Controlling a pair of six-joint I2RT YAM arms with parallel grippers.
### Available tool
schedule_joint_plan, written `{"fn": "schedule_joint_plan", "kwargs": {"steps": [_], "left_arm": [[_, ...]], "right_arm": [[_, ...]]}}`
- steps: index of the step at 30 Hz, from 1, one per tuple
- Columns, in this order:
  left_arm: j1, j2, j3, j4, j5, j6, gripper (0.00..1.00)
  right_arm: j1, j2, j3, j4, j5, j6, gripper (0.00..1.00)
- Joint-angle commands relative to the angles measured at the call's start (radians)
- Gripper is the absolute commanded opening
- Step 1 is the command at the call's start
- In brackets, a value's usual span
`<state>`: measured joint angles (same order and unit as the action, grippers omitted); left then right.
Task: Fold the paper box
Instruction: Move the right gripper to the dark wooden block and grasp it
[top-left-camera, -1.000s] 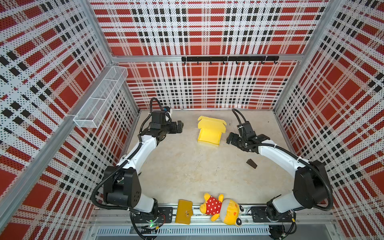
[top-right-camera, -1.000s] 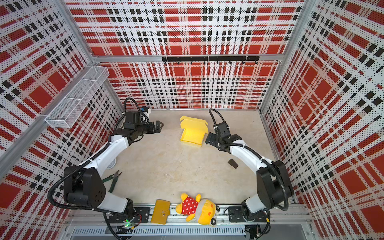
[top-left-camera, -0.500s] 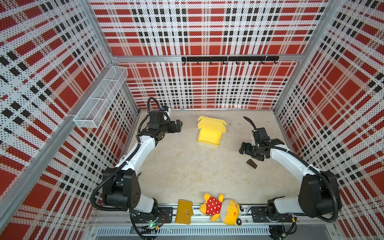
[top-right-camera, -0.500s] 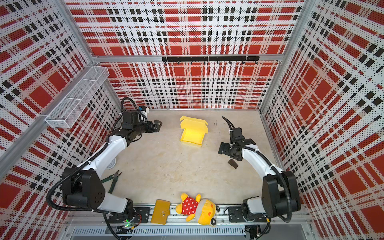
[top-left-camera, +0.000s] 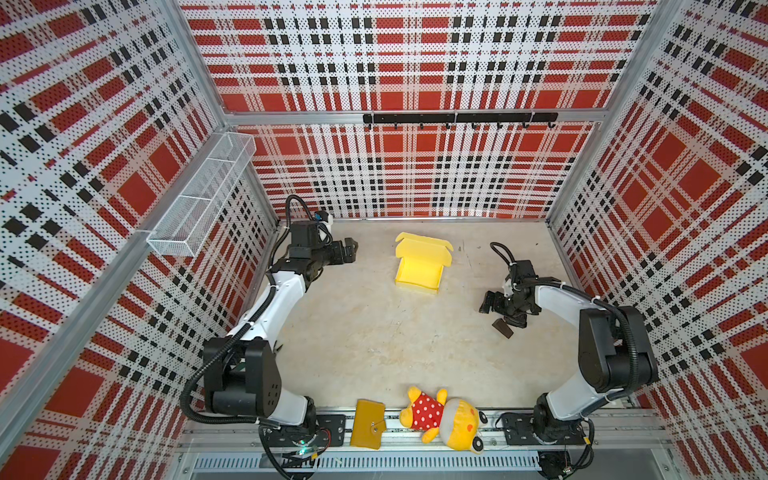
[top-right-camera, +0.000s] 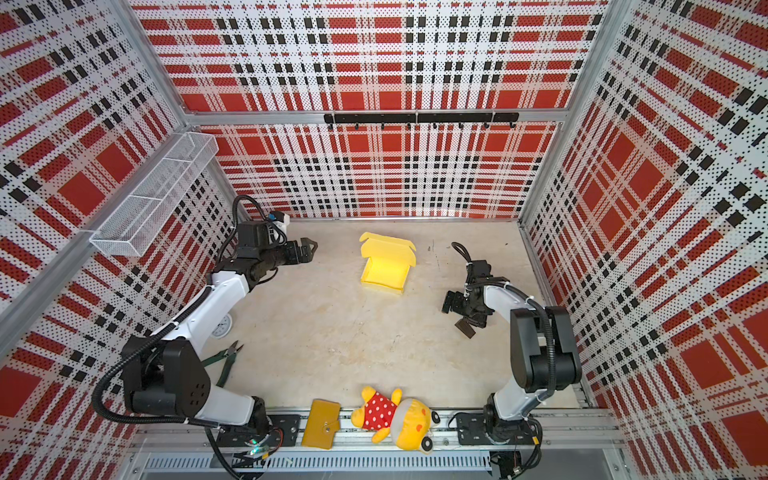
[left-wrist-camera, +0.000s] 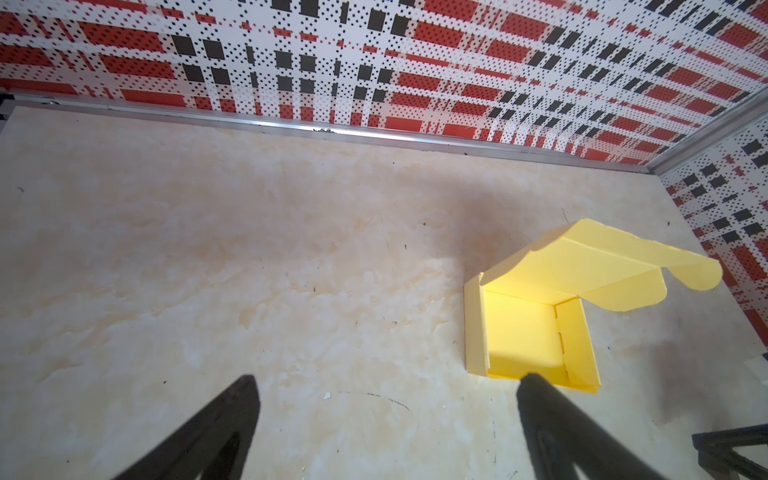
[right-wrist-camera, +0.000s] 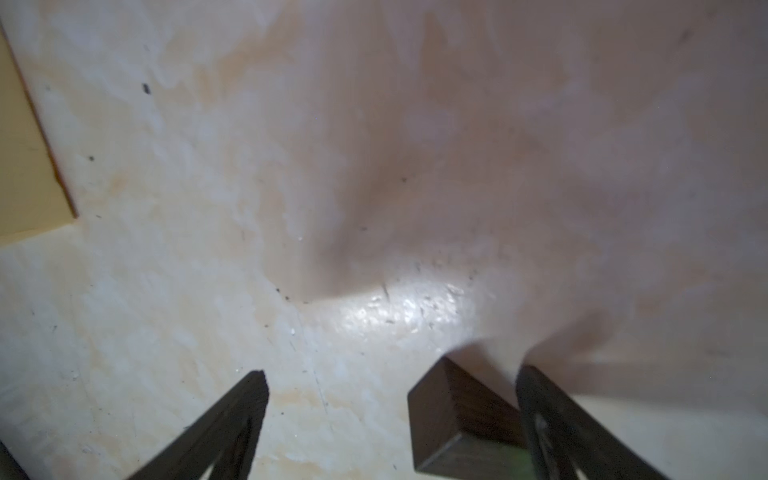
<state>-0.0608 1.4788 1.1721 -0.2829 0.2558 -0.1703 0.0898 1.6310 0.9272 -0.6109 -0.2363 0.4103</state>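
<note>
Flanking paper box (top-left-camera: 419, 272), lid (top-left-camera: 424, 250) up: my left gripper (top-left-camera: 351, 250) at 9 o'clock, right gripper (top-left-camera: 498, 311) at 4, both spread, empty, probably staging lid closure.

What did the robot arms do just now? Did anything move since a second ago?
The right gripper pulled away from the paper box. It swung toward the right wall and the front edge, and is now by a small dark block. It stayed open and took hold of nothing. The left gripper, also open, the box, the plush toy and the wallet kept their places.
</note>
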Motion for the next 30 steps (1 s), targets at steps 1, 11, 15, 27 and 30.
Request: {"fn": "schedule_joint_plan", "kwargs": {"steps": [1,11,15,27,30], "left_arm": [[0.006,-0.027,-0.004,0.017,0.011,-0.013,0.99],[0.008,-0.026,-0.009,0.024,0.023,-0.027,1.0],[0.007,-0.027,-0.014,0.031,0.03,-0.038,1.0],[0.0,-0.032,-0.011,0.034,0.042,-0.051,1.0],[0.002,-0.035,-0.009,0.031,0.041,-0.05,0.99]], "right_arm": [[-0.002,0.026,0.019,0.005,-0.038,-0.02,0.95],[0.002,-0.06,-0.047,-0.044,-0.045,0.025,0.9],[0.019,-0.104,-0.09,-0.051,-0.029,0.06,0.87],[0.159,-0.047,-0.011,-0.184,0.209,0.102,0.65],[0.172,-0.014,0.016,-0.211,0.246,0.106,0.6]]}}
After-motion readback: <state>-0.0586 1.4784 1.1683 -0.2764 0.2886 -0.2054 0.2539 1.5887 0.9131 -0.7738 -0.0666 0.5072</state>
